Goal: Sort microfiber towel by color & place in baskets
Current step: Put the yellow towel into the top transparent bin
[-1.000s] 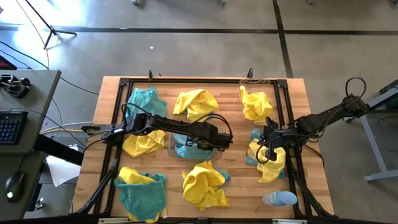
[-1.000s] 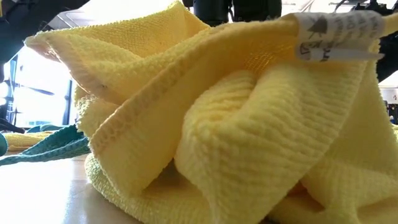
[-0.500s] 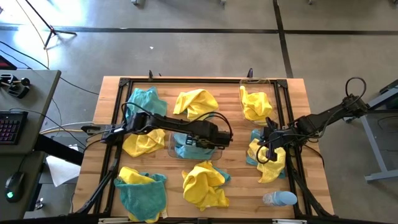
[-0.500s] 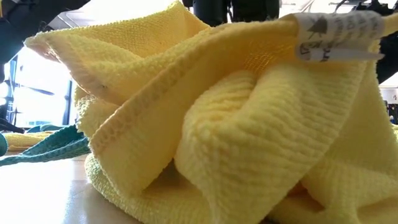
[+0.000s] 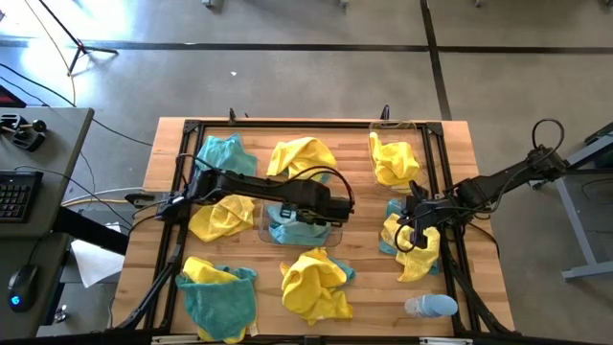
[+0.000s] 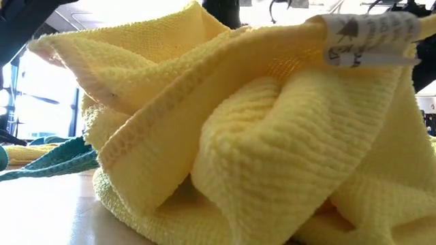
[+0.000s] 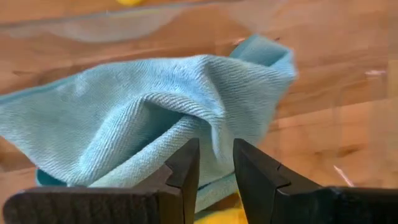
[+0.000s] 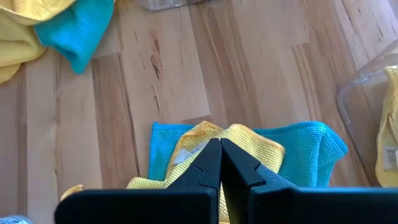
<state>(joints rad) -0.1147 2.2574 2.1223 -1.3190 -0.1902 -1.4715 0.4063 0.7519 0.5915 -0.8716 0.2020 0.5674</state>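
Observation:
My left gripper (image 5: 332, 211) (image 7: 216, 150) hovers over the clear middle bin (image 5: 264, 230), fingers a narrow gap apart with nothing between them. A teal towel (image 7: 149, 118) (image 5: 285, 230) lies crumpled on that bin's floor. My right gripper (image 5: 414, 228) (image 8: 219, 146) is shut above a yellow towel (image 5: 414, 251) that lies on a teal one (image 8: 311, 149) near the table's right edge. A second clear bin (image 5: 407, 126) at the far right corner holds a yellow towel (image 5: 393, 161). In the low view another yellow towel (image 6: 259, 150) fills the picture. My right gripper hovers still above the raised fold (image 8: 208, 132) in the middle of the yellow towel. Its shut fingertips hold nothing. The towel lies slack on the teal towel and the table.
Loose towels lie around: teal (image 5: 225, 153) and yellow (image 5: 302, 158) at the far side, yellow (image 5: 220, 220) at the left, yellow on teal (image 5: 220, 287) and yellow (image 5: 314, 283) at the near side. A pale bottle (image 5: 431, 305) lies near the right corner.
My left gripper has drawn a little toward the table's far left and upward, away from the teal towel in the middle bin. The right arm has kept still.

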